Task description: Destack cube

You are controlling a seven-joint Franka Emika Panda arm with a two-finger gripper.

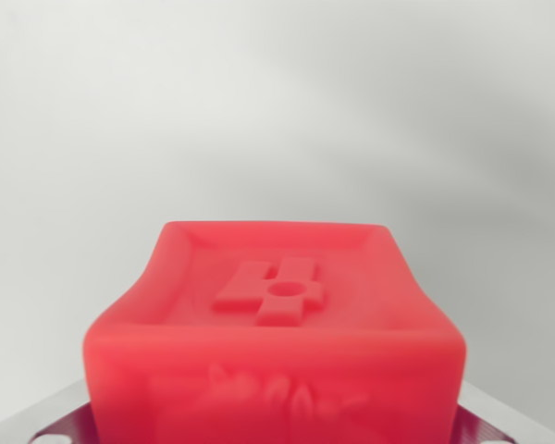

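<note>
the red cube fills the low middle of my wrist view, very close to my camera, with a raised shape on its top face. bits of my gripper show as grey metal at 7 and 5 o'clock, 1 on each side. i think i am holding the cube, but my fingertips are hidden, so i cannot tell. behind it is just a plain grey background. i see no other cube.

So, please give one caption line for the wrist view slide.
Red plastic cube with a raised relief on its top face, close to the camera, before a plain grey background.
</note>
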